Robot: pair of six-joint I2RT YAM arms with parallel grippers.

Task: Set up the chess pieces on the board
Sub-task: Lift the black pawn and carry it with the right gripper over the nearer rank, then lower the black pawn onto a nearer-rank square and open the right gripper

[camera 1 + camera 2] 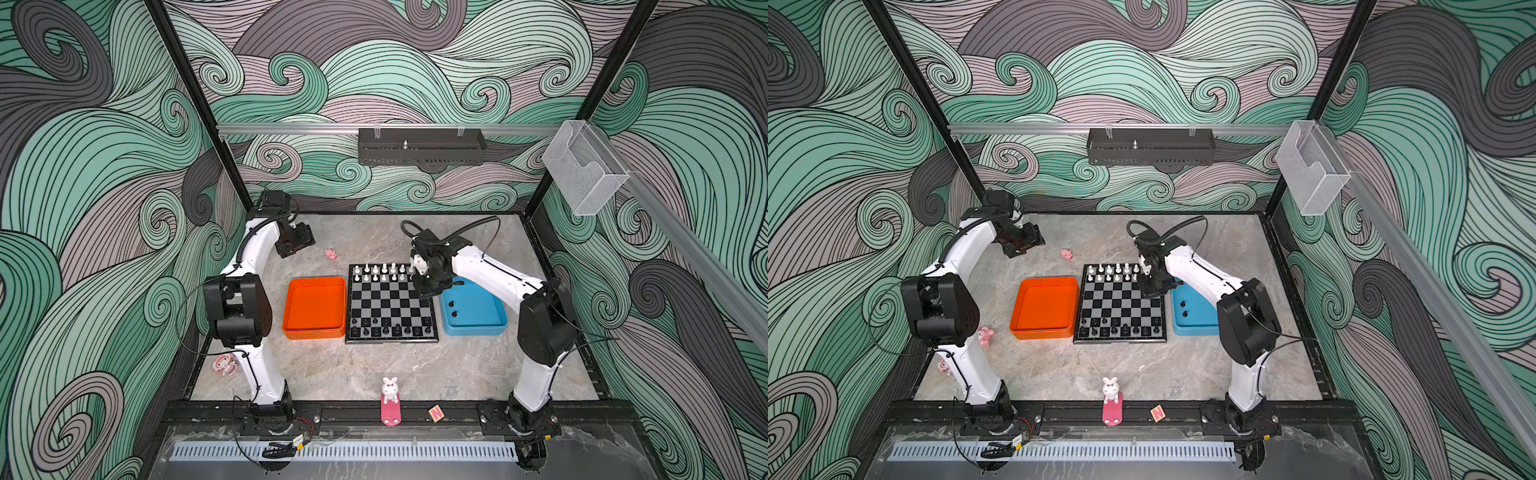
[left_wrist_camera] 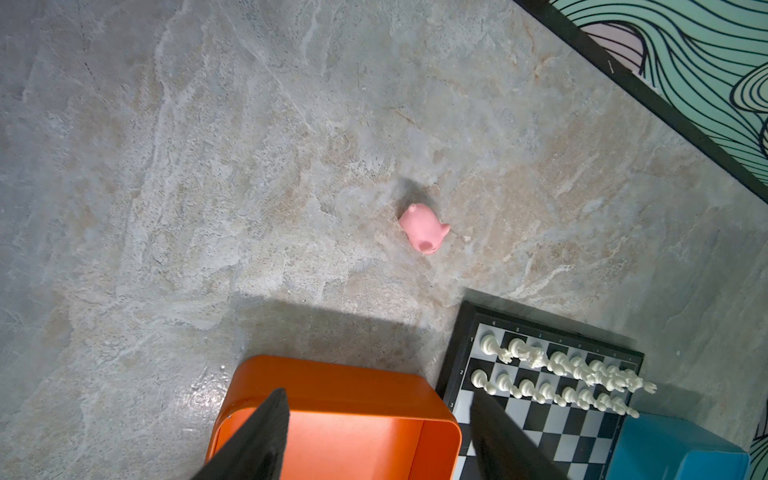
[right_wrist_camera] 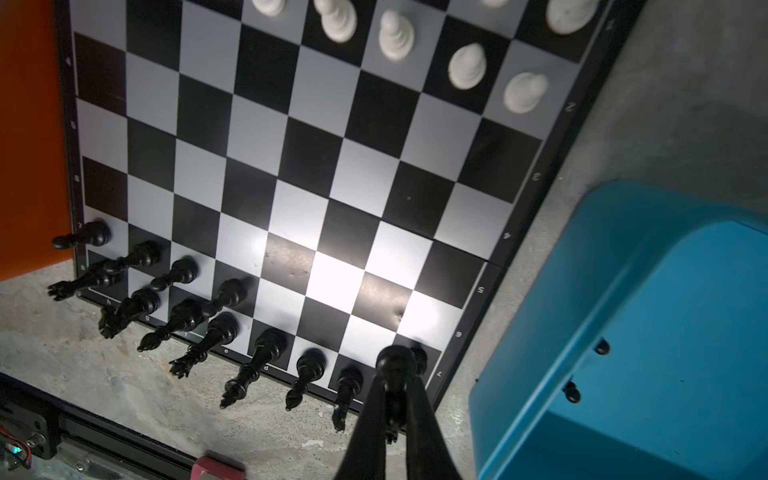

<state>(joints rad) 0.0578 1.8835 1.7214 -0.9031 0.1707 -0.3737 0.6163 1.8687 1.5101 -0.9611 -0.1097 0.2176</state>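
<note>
The board (image 1: 390, 340) (image 1: 1120, 300) lies mid-table. Several white chess pieces (image 1: 380, 272) (image 2: 561, 374) fill its two far rows. Several black ones (image 1: 390, 328) (image 3: 187, 303) stand along its near rows. My right gripper (image 3: 395, 386) hangs above the board's right side (image 1: 430, 284), shut on a black piece (image 3: 395, 363) held over the near right corner squares. Two more black pieces (image 1: 452, 309) (image 3: 602, 345) lie in the blue tray (image 1: 478, 328). My left gripper (image 2: 378, 392) is open and empty, raised at the far left (image 1: 295, 245).
An empty orange tray (image 1: 313, 280) (image 2: 332, 378) sits left of the board. A pink pig (image 1: 331, 254) (image 2: 424, 228) lies behind it. A white bunny (image 1: 390, 388) and a letter block (image 1: 435, 412) stand at the front edge, and a pink figurine (image 1: 224, 365) stands by the left arm's base.
</note>
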